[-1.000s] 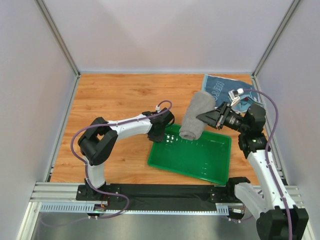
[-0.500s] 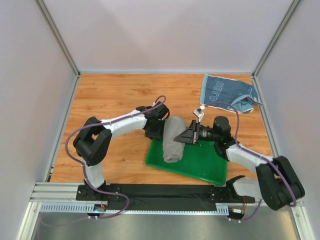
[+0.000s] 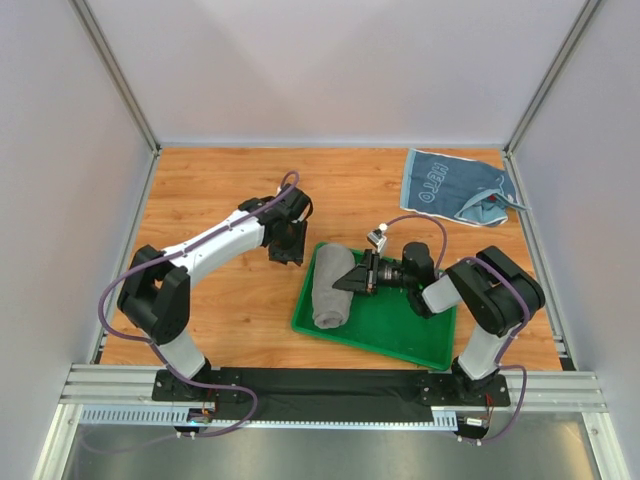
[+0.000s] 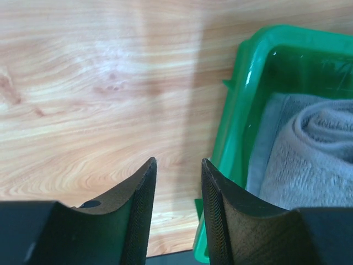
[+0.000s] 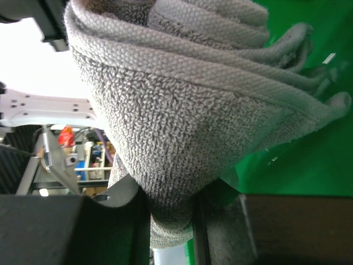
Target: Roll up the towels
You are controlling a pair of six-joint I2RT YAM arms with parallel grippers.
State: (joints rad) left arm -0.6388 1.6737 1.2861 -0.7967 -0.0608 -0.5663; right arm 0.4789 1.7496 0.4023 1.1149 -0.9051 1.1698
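My right gripper [image 3: 352, 280] is clamped on the rolled grey towel [image 3: 328, 290] at the left end of the green tray [image 3: 405, 335]. The left gripper [image 4: 177, 182] hangs empty, jaws narrowly apart, just left of the tray. If cloth snags as I let go, the roll could unwind. The blue towel [image 3: 450, 185] lies unrolled at the far right.

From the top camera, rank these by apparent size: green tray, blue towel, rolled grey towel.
Largest: green tray
Next: blue towel, lying spread out
Smallest: rolled grey towel, inside the tray

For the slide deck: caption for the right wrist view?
Right gripper clamps rolled grey towel in the green tray.
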